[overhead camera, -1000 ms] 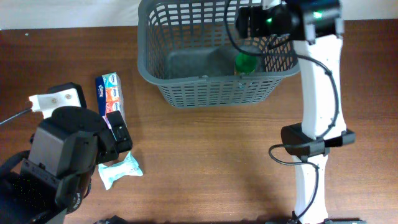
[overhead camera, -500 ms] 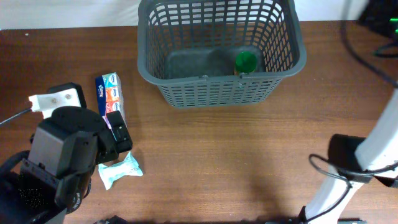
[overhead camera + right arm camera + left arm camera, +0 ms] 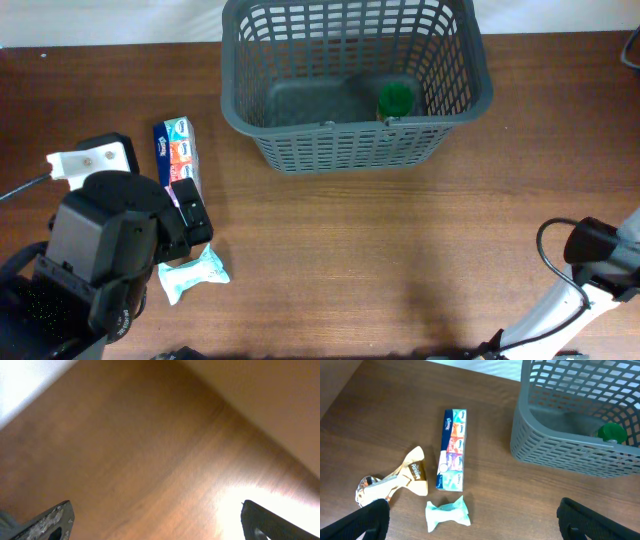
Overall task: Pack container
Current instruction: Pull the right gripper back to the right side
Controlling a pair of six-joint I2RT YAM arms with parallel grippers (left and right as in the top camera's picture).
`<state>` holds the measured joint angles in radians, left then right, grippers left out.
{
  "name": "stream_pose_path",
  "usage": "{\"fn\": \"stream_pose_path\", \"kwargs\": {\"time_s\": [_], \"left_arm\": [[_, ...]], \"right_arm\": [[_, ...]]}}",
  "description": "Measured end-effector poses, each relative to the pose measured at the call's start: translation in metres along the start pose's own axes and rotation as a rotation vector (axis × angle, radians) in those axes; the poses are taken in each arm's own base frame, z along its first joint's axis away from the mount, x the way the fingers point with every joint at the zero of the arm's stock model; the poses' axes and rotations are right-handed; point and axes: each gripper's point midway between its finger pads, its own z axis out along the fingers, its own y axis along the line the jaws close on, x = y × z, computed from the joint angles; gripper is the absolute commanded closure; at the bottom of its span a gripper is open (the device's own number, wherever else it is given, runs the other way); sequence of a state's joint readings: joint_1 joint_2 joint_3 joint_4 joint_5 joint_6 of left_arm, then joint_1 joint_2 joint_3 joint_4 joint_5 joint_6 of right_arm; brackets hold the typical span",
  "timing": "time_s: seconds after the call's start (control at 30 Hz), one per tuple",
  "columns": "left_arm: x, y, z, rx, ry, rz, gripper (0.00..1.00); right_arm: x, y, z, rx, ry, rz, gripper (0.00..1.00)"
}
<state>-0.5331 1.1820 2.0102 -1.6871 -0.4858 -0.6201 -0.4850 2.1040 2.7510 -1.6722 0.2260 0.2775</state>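
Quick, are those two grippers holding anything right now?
Left gripper: open, holding nothing.
Right gripper: open, holding nothing.

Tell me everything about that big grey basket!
The basket is big, dark grey and looks like plastic. It is rectangular, with slotted lattice walls, a solid floor and a thick rim. It stands upright, open on top, at the far side of the brown wooden table. A green-lidded jar sits inside, toward its right side.
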Motion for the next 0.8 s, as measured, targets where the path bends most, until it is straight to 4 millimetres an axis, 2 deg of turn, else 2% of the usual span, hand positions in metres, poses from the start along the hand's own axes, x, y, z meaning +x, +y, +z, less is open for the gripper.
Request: {"fn": "stream_pose_path", "kwargs": {"time_s": [0.2,0.33,0.57,0.8], "left_arm": [[0.0,0.0,0.0,0.0,0.0,0.0,0.0],[0.0,0.0,0.0,0.0,0.0,0.0,0.0],[0.0,0.0,0.0,0.0,0.0,0.0,0.0],[0.002,-0.003,0.0,0.016,0.011,0.0,0.0]], "right_arm": [[0.035,0.01,0.066,0.031,0.193,-0.034,0.01],[0.053,0.013,0.092,0.042,0.267,-0.045,0.01],[0.067,0.012,0.105,0.053,0.314,-0.056,0.01],[0.068,0.012,0.106,0.054,0.318,-0.057,0.01]]}}
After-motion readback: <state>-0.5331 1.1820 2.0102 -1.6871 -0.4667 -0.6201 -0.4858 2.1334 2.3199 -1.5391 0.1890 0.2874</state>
